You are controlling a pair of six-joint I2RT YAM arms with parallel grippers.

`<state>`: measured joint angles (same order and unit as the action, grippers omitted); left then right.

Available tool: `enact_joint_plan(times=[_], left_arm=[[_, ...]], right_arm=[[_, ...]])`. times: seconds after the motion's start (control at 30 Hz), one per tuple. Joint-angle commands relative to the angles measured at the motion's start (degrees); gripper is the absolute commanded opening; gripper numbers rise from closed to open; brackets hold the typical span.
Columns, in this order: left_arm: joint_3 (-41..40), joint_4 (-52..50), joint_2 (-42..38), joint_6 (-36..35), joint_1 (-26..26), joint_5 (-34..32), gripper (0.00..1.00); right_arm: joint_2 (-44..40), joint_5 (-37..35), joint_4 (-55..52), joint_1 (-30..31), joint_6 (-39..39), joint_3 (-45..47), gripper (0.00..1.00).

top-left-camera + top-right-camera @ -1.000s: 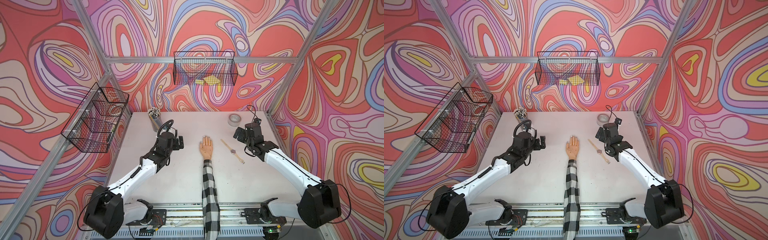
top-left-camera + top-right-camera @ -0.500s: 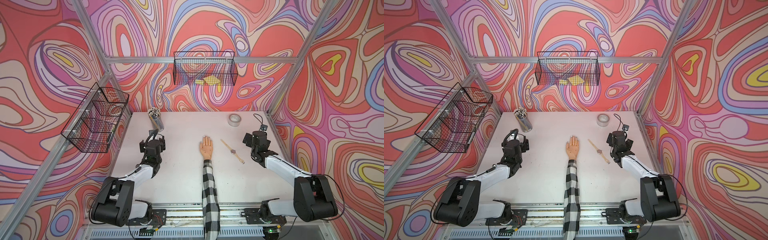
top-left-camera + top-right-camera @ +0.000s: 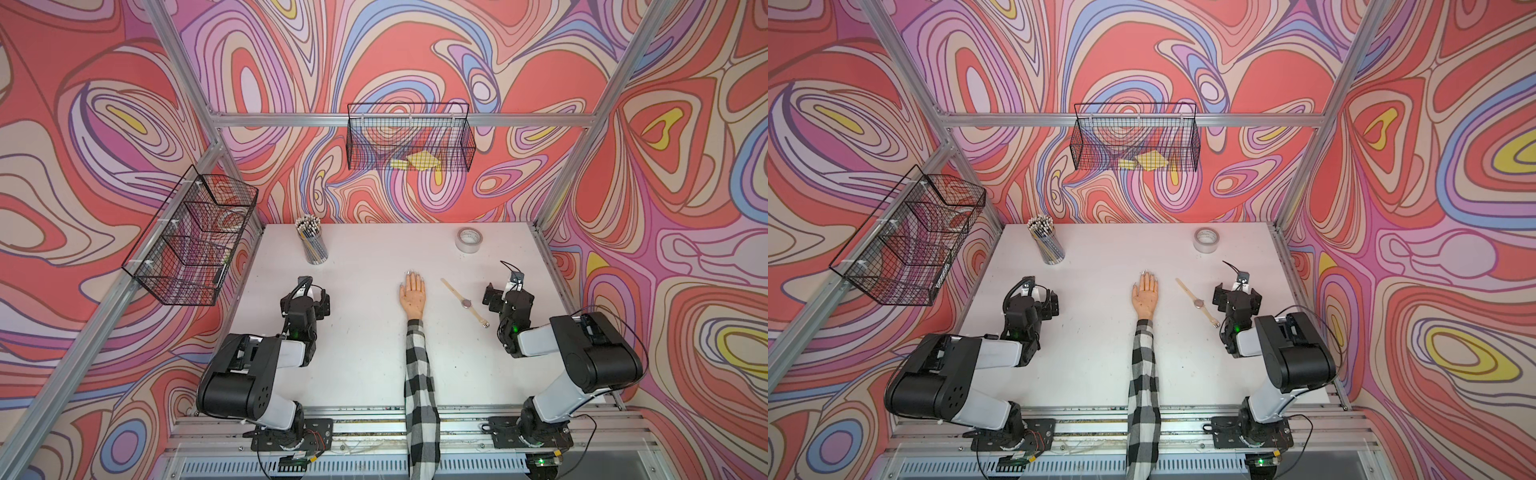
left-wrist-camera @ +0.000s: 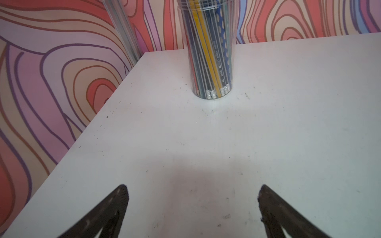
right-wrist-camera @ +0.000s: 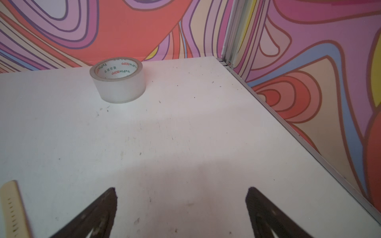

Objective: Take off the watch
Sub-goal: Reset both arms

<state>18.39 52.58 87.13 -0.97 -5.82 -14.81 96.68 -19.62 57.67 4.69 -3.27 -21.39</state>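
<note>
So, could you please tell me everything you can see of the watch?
The watch has a thin cream-beige strap with a row of punched holes, a small round pinkish-silver face and a metal buckle at its end nearer the robot. It lies unfastened, stretched out flat and diagonal on the white table, between the hand and the open right gripper, touching neither.

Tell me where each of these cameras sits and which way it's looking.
Top views: one twin-eyed head high over the front of the table, looking down toward the back wall; both show the left arm, right arm, hand and watch.
Left wrist: on the left arm, low, facing the pencil cup; the open left tool shows.
Right wrist: on the right arm, low, facing the tape; the open right tool shows.
Shared: the right wrist and top views both catch tape and watch strap.
</note>
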Motion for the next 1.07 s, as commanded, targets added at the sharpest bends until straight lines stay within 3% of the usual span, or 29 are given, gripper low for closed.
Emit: enact_joint_plan(times=[0.0,0.03,0.1,0.17,0.53,0.83,1.03], left_arm=[[0.7,3.1,0.9,-1.1,0.7,5.4,0.99],[1.1,3.4,1.5,-1.0,0.8,5.4,0.99],[3.6,-1.3,1.4,0.5,2.6,7.2,0.99],[4.4,-3.9,1.4,2.3,4.9,10.6,0.99],[3.5,-2.4,1.2,2.3,4.9,10.3,0.99],[3.2,-2.0,1.0,2.3,4.9,10.5,0.99],[3.4,-2.3,1.0,2.1,4.9,10.7,0.99]], right_arm=[[0.0,3.5,5.9,-0.7,1.0,0.0,0.98],[1.5,3.5,7.5,-1.1,1.5,-0.7,0.98],[0.9,4.7,-3.3,-2.1,0.0,-5.5,0.98],[1.0,7.8,-3.6,-3.8,-0.7,-5.7,0.98],[0.7,7.9,-1.2,-3.8,0.0,-4.5,0.98],[1.8,14.4,-6.3,-5.0,0.1,-7.6,0.99],[0.6,15.8,-3.1,-5.2,1.2,-5.4,0.98]])
